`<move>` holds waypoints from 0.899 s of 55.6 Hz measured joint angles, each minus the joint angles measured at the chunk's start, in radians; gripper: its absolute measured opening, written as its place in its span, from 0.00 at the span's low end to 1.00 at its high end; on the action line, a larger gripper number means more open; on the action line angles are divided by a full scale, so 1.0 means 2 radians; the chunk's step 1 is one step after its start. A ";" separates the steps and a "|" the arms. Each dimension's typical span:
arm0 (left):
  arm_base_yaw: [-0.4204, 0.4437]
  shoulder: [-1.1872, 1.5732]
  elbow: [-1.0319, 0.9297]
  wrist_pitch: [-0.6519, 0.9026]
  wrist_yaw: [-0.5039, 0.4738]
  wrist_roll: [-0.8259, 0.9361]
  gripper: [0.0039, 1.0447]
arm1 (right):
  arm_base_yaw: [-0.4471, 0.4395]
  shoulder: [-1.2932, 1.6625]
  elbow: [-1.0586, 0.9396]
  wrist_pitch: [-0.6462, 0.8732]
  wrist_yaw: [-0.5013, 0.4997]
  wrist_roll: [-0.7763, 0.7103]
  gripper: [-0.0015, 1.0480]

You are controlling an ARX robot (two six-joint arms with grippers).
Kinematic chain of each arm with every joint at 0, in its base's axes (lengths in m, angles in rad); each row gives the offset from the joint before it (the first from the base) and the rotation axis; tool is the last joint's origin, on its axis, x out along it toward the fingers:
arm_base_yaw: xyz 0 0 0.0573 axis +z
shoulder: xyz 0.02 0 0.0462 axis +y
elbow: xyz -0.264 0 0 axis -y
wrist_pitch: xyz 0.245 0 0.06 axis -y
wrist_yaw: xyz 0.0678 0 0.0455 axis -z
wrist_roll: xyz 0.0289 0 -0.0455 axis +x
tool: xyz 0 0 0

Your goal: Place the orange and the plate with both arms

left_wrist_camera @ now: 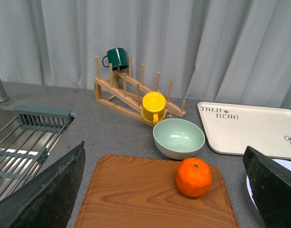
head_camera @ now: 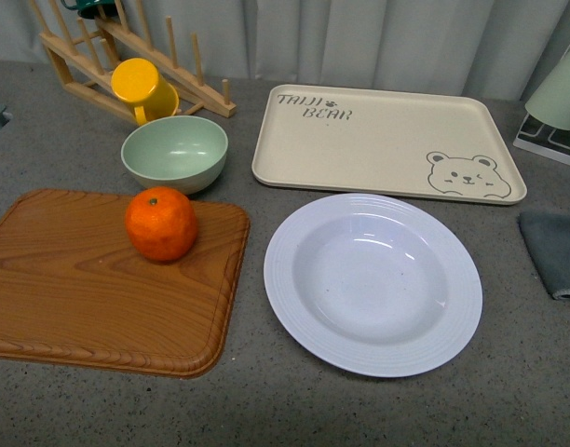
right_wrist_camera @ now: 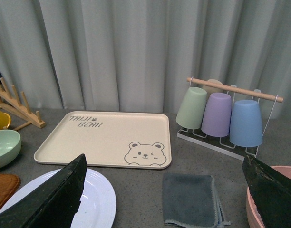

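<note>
The orange (head_camera: pixel 161 223) sits on the far right part of a wooden cutting board (head_camera: pixel 71 289); it also shows in the left wrist view (left_wrist_camera: pixel 193 177). The white ridged plate (head_camera: pixel 373 282) lies empty on the grey counter, right of the board and in front of the bear tray; its edge shows in the right wrist view (right_wrist_camera: pixel 95 203). Neither arm shows in the front view. My left gripper (left_wrist_camera: pixel 169 204) is open, held back above the board's near side, empty. My right gripper (right_wrist_camera: pixel 169 204) is open and empty, above a grey cloth (right_wrist_camera: pixel 189 199).
A beige bear tray (head_camera: pixel 387 140) lies behind the plate. A pale green bowl (head_camera: pixel 174 154) and a yellow cup (head_camera: pixel 143 87) on a wooden rack (head_camera: pixel 127 56) stand behind the board. A cup rack (right_wrist_camera: pixel 221 116), a pink bowl rim (right_wrist_camera: pixel 259 199) and a sink (left_wrist_camera: pixel 17 147) flank the area.
</note>
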 joint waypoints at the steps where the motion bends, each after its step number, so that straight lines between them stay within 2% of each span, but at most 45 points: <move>1: 0.000 0.000 0.000 0.000 0.000 0.000 0.94 | 0.000 0.000 0.000 0.000 0.000 0.000 0.91; 12: 0.000 0.000 0.000 0.000 0.000 0.000 0.94 | 0.000 0.000 0.000 0.000 0.000 0.000 0.91; 13: -0.005 0.003 0.001 -0.003 -0.016 -0.005 0.94 | 0.000 0.000 0.000 0.000 0.000 0.000 0.91; 16: -0.054 0.049 0.013 -0.037 -0.175 -0.056 0.94 | 0.000 0.000 0.000 0.000 0.000 0.000 0.91; 17: -0.061 0.063 0.014 -0.036 -0.208 -0.066 0.94 | 0.000 0.000 0.000 0.000 0.001 0.000 0.91; 19: -0.067 0.091 0.014 -0.024 -0.245 -0.082 0.94 | 0.000 0.000 0.000 0.000 0.000 0.000 0.91; 21: -0.064 0.122 0.018 -0.005 -0.255 -0.098 0.94 | 0.000 0.000 0.000 0.000 0.000 0.000 0.91; 24: -0.057 0.189 0.026 0.044 -0.245 -0.117 0.94 | 0.000 0.000 0.000 0.000 0.000 0.000 0.91; 34: -0.057 0.425 0.069 0.218 -0.161 -0.144 0.94 | 0.000 0.000 0.000 0.000 0.000 0.000 0.91; 43: -0.085 0.642 0.137 0.313 -0.050 -0.156 0.94 | 0.000 0.000 0.000 0.000 0.000 0.000 0.91; 50: -0.096 0.785 0.197 0.336 -0.035 -0.147 0.94 | 0.000 0.000 0.000 0.000 0.000 0.000 0.91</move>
